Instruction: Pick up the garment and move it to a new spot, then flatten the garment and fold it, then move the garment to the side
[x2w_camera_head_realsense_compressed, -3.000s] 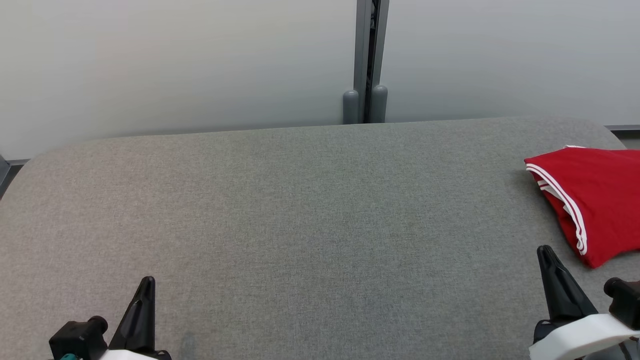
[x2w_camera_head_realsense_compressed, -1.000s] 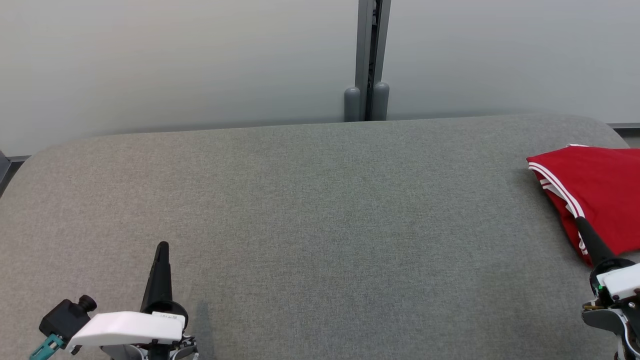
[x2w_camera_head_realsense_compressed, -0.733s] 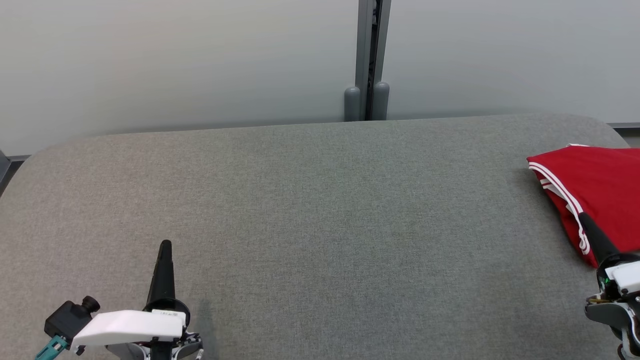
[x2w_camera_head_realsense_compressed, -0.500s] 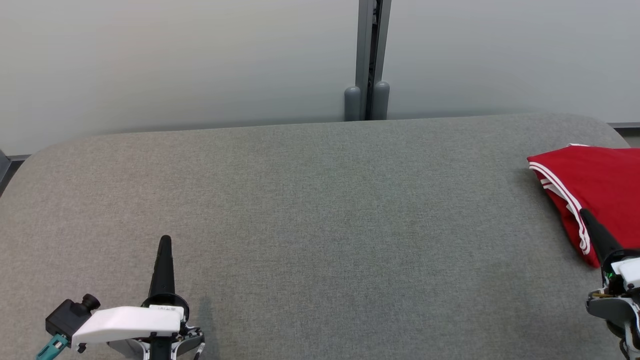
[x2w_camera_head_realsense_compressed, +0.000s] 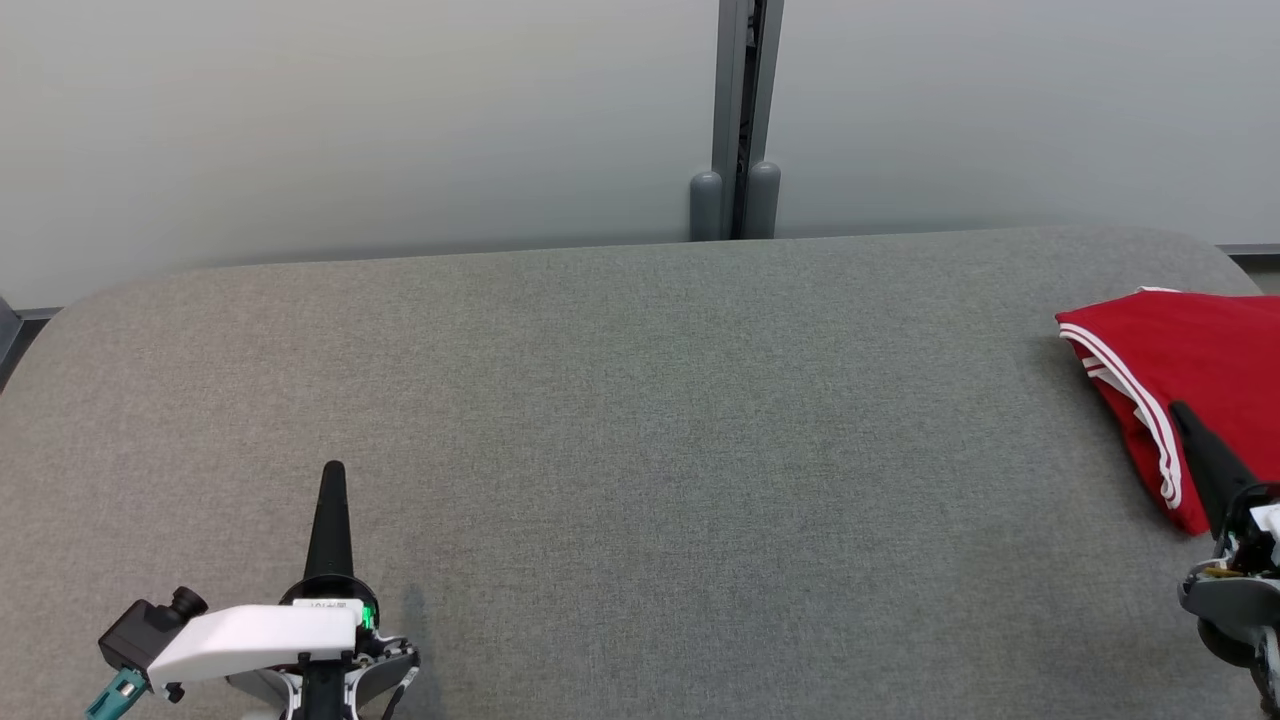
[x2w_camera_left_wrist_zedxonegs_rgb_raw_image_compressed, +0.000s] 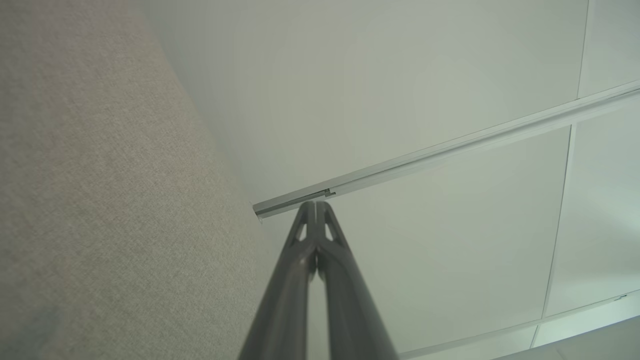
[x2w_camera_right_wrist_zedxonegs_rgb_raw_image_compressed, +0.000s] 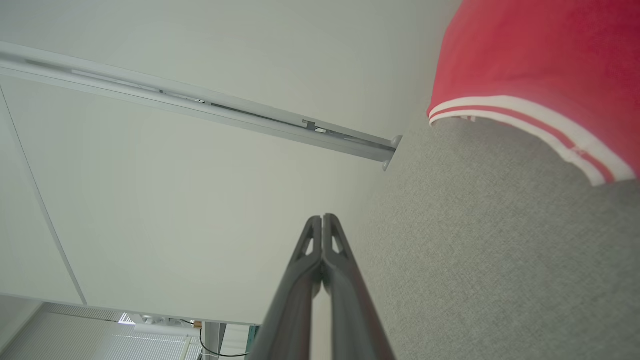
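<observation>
Lying folded at the 3 o'clock edge of the head view, the red garment (x2w_camera_head_realsense_compressed: 1200, 365) with white double stripes rests on the grey padded surface (x2w_camera_head_realsense_compressed: 640, 420), partly cut off by the frame. The right gripper (x2w_camera_head_realsense_compressed: 1182, 408) rises from the 4 o'clock corner. Its dark fingers overlap the garment's striped near edge in that view, where contact cannot be judged. The left gripper (x2w_camera_head_realsense_compressed: 333, 468) stands at 7 o'clock, well apart from the garment.

The right wrist view resolves what the head view leaves open. The two fingers are pressed together tip to tip with nothing between them. The garment lies at 1 to 2 o'clock of the tips, apart from them. The left wrist view shows the left gripper likewise pressed together and holding nothing, with the surface at 9 o'clock and a metal rail (x2w_camera_left_wrist_zedxonegs_rgb_raw_image_compressed: 450, 147) on pale wall panels beyond.

Three seconds earlier the right gripper's tip stood over bare surface at 7 o'clock of the garment; it now overlaps the stripes. Both grippers have turned to show narrow, edge-on fingers. Over the last second the right tip has drifted toward 1 o'clock and the left tip toward 12 o'clock. The garment has kept its place.
</observation>
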